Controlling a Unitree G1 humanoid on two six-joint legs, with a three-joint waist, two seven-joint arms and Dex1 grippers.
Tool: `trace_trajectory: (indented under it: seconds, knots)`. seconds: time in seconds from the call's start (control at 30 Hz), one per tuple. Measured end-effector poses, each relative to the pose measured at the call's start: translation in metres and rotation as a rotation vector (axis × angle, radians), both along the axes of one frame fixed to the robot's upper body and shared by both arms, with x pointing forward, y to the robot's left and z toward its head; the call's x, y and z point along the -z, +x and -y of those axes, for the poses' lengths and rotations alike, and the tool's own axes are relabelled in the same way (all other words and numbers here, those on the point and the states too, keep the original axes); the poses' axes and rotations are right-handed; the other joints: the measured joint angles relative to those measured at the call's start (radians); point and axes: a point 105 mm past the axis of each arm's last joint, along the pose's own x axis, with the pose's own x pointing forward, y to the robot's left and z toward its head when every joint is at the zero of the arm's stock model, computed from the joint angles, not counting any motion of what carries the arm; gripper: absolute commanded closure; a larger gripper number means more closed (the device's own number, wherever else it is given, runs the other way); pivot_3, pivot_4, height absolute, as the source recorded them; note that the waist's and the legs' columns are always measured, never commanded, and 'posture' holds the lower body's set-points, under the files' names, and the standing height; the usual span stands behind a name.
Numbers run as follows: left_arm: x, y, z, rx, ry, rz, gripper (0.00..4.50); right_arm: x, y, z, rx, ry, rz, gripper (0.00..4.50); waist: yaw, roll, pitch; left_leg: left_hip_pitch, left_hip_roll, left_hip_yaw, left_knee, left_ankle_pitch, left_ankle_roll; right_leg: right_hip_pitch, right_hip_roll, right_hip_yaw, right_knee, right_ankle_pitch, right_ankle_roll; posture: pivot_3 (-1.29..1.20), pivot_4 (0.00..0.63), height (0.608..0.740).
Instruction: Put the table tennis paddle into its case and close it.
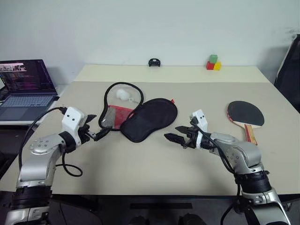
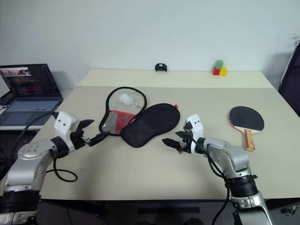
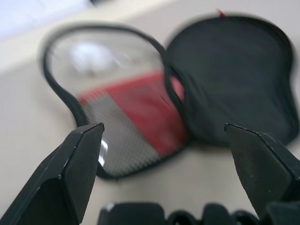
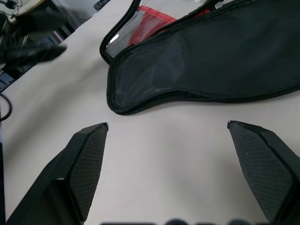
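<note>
The case [image 1: 150, 119] lies unzipped and spread open in the middle of the table. Its black half points toward the right, and its other half [image 1: 117, 112], with red panel and mesh, lies to the left of that. A white ball [image 1: 123, 93] rests inside the looped rim. The table tennis paddle [image 1: 245, 114] lies flat at the right, handle toward the front edge. My left gripper [image 1: 96, 126] is open just left of the mesh half, seen close in the left wrist view [image 3: 126, 136]. My right gripper [image 1: 171, 132] is open just right of the black half [image 4: 206, 61], nothing between its fingers.
An open laptop [image 1: 26, 86] sits on a side surface at the left. Red, green and yellow blocks [image 1: 213, 63] and a small black object [image 1: 154, 62] stand along the table's far edge. A dark chair [image 1: 290, 70] is at the right border.
</note>
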Motion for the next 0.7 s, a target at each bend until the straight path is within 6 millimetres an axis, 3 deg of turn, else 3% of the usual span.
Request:
trace_trajectory:
  seconds: [0.23,0.4,0.7]
  knots:
    - [0.019,-0.012,0.022,0.109,-0.081,-0.143,0.00,-0.017,-0.005,0.017,-0.006,-0.031,0.073,0.04,-0.001,0.000,0.000,-0.006,0.000,0.000,0.001,0.001,-0.002,-0.008,0.000,0.000,0.005,0.000,0.000,0.00,0.150,0.740]
    - [0.037,-0.002,0.051,0.114,-0.174,-0.206,0.00,-0.041,-0.017,0.033,-0.031,-0.040,0.147,0.04,0.001,-0.001,-0.001,-0.006,0.000,0.000,0.002,0.001,-0.002,-0.008,0.000,0.000,0.005,0.000,0.000,0.00,0.150,0.740]
    - [0.046,0.024,0.080,0.068,-0.326,-0.263,0.00,-0.048,-0.020,0.047,0.008,-0.029,0.160,0.04,-0.001,-0.002,-0.001,-0.006,0.000,0.001,0.003,0.002,-0.002,-0.008,0.001,0.000,0.007,0.000,0.000,0.00,0.150,0.740]
